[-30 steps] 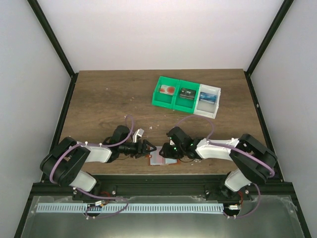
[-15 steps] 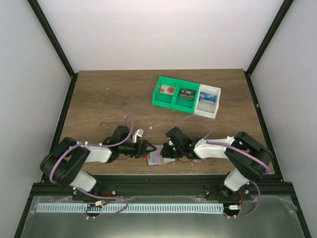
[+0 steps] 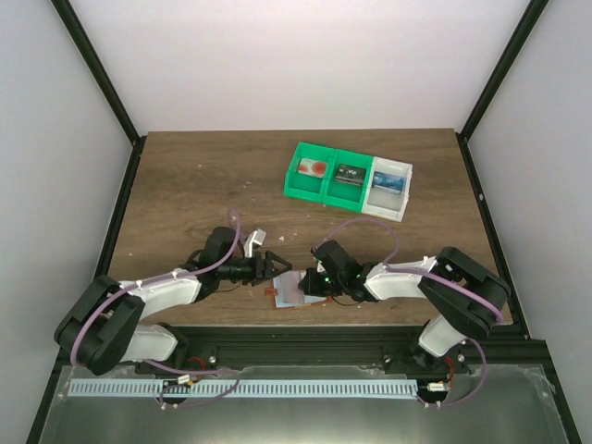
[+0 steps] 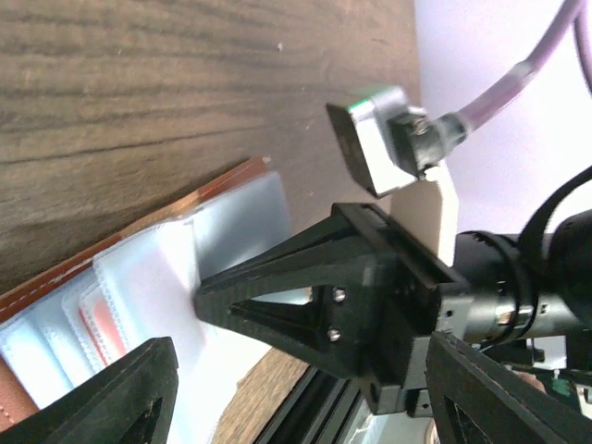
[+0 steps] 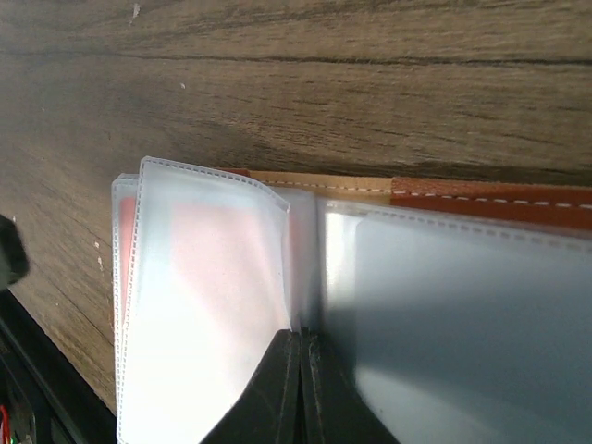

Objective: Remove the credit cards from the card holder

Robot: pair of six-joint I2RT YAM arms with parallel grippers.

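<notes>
The card holder [image 3: 289, 294] lies open near the table's front edge, brown leather [image 5: 490, 199] under clear sleeves. One sleeve [image 5: 208, 277] stands lifted and shows a reddish card inside it. My right gripper [image 5: 302, 340] is shut on the sleeves at their fold; in the top view it [image 3: 306, 282] sits over the holder. It also shows in the left wrist view, its black finger [image 4: 296, 296] tip down on a sleeve [image 4: 139, 277]. My left gripper [image 3: 279, 265] hovers open just left of and above the holder, holding nothing.
A green bin [image 3: 303, 190] and a white bin [image 3: 388, 209] stand at the back right. They hold a card with a red mark [image 3: 313, 168], a dark card [image 3: 348, 176] and a blue card [image 3: 390, 182]. The black frame rail [image 3: 296, 342] runs just before the holder.
The right gripper has closed on the sleeves. The left gripper has drawn back from the holder, up and away, and stays open.
</notes>
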